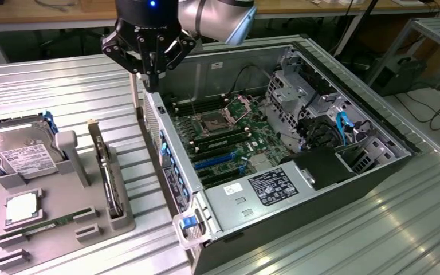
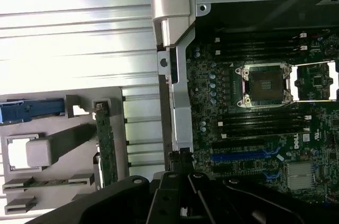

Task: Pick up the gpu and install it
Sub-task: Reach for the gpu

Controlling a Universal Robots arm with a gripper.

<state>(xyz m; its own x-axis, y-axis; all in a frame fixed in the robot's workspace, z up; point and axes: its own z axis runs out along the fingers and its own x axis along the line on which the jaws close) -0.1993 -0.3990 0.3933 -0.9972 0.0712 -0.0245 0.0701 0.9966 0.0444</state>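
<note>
Plainly, the tool (image 1: 153,85) hangs closed and empty over the open computer case (image 1: 176,172), above the wall nearest the grey holder tray (image 1: 71,197). The gpu (image 1: 107,172) stands on edge in that tray on the worktop (image 1: 67,97), at the exterior view's left. A good pick would likely pinch its thin upper edge mid-length and lift straight.

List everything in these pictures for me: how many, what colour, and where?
gpu: one, dark, on edge in the holder.
hard drive: one, silver with a white label, in the holder.
RAM stick: one, green, low in the holder.
holder: one, grey, on the table beside the case.
computer case: one, dark, lying open.
motherboard: one, green, inside the case.
table: one, silvery ribbed metal.
gripper: one, black, shut, empty, above the case's edge.
</note>
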